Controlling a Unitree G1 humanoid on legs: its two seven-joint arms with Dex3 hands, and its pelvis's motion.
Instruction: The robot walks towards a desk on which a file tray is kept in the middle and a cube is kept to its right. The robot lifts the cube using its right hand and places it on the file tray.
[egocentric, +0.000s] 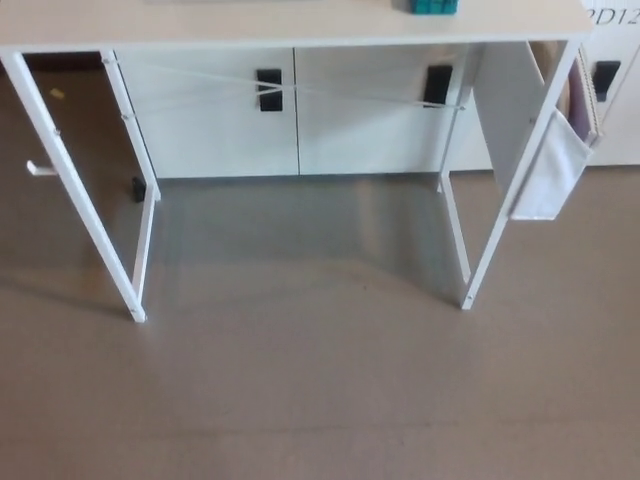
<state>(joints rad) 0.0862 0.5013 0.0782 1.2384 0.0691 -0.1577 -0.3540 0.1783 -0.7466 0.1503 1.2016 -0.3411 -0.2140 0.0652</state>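
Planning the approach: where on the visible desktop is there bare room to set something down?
The visible desktop strip is bare from its left corner to the teal cube, and again right of it. Crowded only at the cube.

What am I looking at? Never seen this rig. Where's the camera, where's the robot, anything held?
One picture, from a camera on a humanoid robot's head, tilted down. It faces a pale wood-topped desk with white metal legs above grey-brown floor. At the top edge a teal block, cut off by the frame, is probably the cube. No file tray shows. Behind stands a white cabinet with black handles; a white fabric pocket hangs at the desk's right end. Neither left hand nor right hand shows, so nothing is seen held.
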